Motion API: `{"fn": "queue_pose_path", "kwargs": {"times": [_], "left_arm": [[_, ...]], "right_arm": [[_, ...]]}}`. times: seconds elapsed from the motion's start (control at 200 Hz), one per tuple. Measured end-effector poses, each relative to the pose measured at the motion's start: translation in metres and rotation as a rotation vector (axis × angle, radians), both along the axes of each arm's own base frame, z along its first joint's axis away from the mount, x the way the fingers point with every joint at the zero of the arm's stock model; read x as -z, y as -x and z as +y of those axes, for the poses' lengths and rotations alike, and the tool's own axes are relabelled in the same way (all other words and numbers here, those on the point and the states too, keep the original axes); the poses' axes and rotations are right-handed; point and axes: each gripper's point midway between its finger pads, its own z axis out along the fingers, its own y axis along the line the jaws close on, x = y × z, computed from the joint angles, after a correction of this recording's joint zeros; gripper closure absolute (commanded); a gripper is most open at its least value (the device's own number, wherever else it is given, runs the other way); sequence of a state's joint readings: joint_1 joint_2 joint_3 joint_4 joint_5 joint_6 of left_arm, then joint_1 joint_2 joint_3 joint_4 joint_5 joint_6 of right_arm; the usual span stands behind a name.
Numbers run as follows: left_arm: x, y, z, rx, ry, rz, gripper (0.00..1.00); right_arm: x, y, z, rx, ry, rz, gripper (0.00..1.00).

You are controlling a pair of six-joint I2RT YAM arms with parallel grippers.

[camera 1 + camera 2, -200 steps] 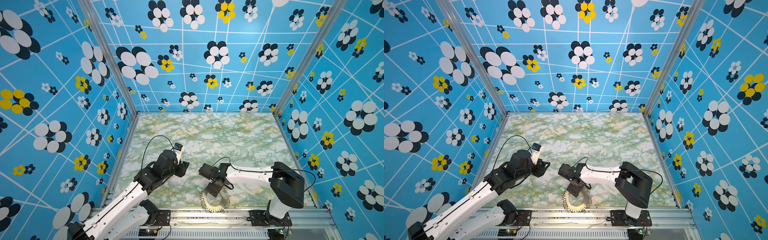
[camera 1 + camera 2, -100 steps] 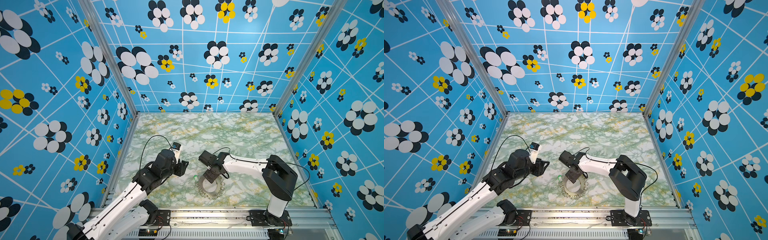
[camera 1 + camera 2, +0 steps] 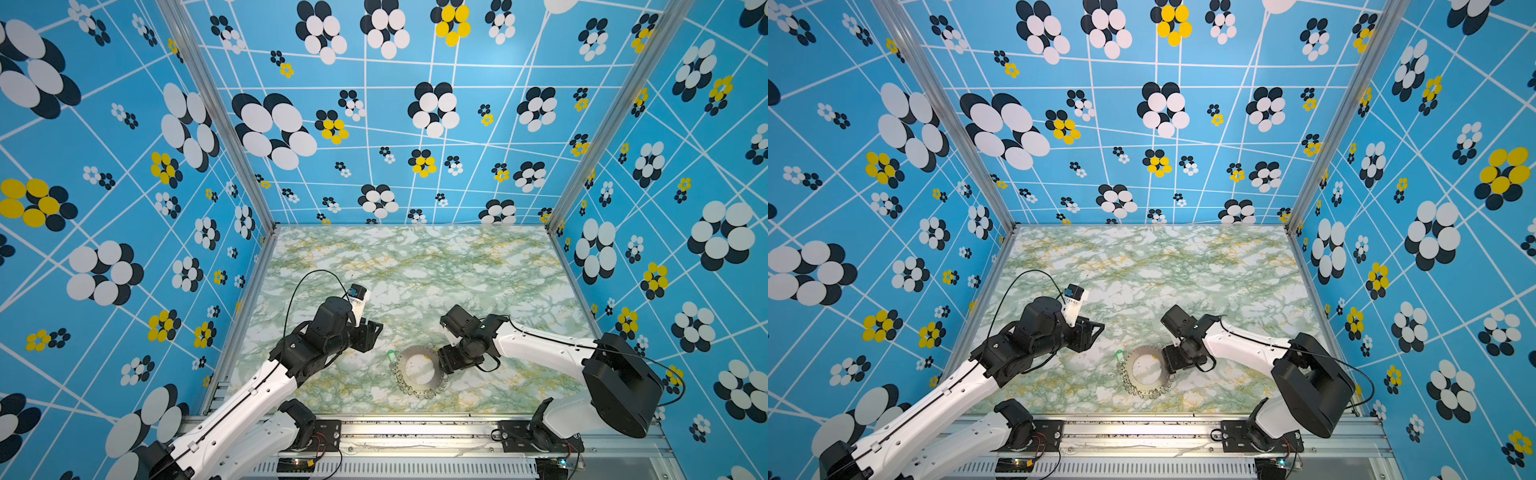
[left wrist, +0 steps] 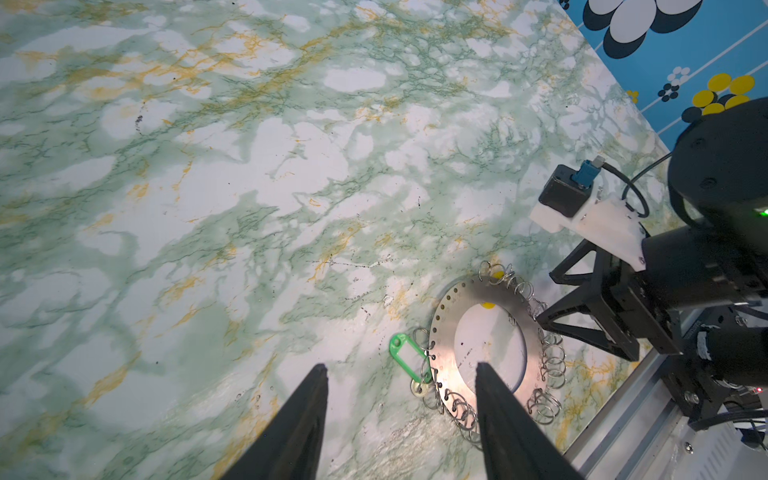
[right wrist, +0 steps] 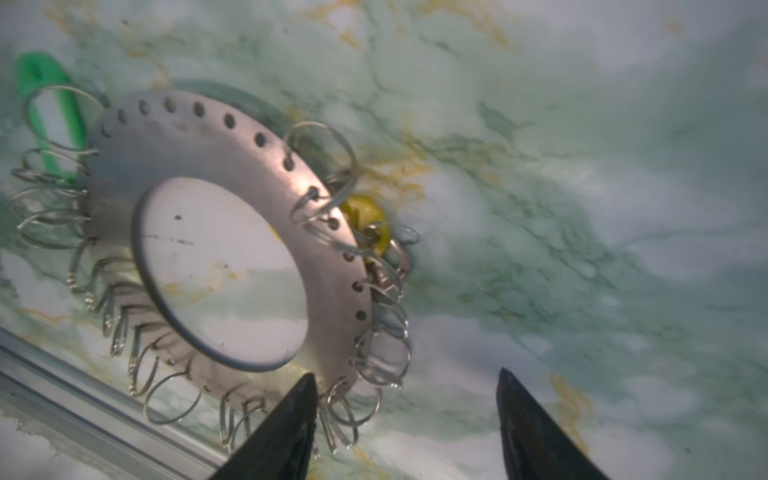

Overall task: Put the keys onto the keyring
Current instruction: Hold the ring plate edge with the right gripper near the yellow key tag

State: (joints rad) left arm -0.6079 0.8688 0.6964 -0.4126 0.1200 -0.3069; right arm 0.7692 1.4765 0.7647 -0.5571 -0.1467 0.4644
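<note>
While both pincers stand apart & empty | R pincer (image 5: pixel 405 415) at keyring (image 5: pixel 216 232) rim on bench (image 3: pixel 415 270) | L pincer (image 4: pixel 399 415) hovers near | green key (image 4: pixel 409 357) beside rim, yellow key (image 5: pixel 365 214) under it | keys prob light, slippery; you grip tag body, ring stiff

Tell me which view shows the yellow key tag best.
The right wrist view: the yellow key tag peeks out past the keyring rim among wire loops. The left wrist view shows only slivers; in both top views it is a tiny speck.
</note>
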Motion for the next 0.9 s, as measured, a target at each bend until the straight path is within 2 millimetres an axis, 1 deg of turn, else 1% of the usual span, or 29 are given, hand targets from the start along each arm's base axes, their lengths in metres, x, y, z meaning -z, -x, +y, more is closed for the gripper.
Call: {"fn": "queue_pose_path", "kwargs": {"times": [0.035,0.085,0.17,0.23,0.31,0.445,0.605,0.67,0.9], "left_arm": [[0.001,0.000,-0.001,0.003,0.001,0.003,0.41],[0.001,0.001,-0.001,0.007,0.003,0.006,0.42],[0.001,0.001,-0.002,0.012,0.005,0.009,0.41],[0.001,0.001,-0.003,0.013,0.006,0.009,0.41],[0.001,0.001,-0.003,0.015,0.008,0.010,0.41],[0.001,0.002,-0.004,0.018,0.009,0.013,0.42],[0.002,0.002,-0.004,0.021,0.008,0.016,0.41],[0.003,0.002,-0.005,0.021,0.008,0.017,0.41],[0.001,0.000,-0.006,0.024,0.014,0.012,0.42]], "right_arm": [[0.000,-0.002,0.000,0.021,-0.018,0.007,0.39],[-0.003,-0.006,0.004,0.040,-0.055,0.003,0.42],[-0.005,-0.009,0.013,0.048,-0.107,0.003,0.52],[-0.006,-0.009,0.017,0.051,-0.133,0.011,0.58],[-0.005,-0.007,0.021,0.048,-0.158,0.021,0.60],[0.001,0.000,0.019,0.045,-0.156,0.047,0.62],[0.002,0.003,0.017,0.045,-0.152,0.059,0.68],[0.003,0.004,0.016,0.045,-0.150,0.060,0.72],[0.000,0.006,0.016,0.039,-0.161,0.057,0.92]]}}
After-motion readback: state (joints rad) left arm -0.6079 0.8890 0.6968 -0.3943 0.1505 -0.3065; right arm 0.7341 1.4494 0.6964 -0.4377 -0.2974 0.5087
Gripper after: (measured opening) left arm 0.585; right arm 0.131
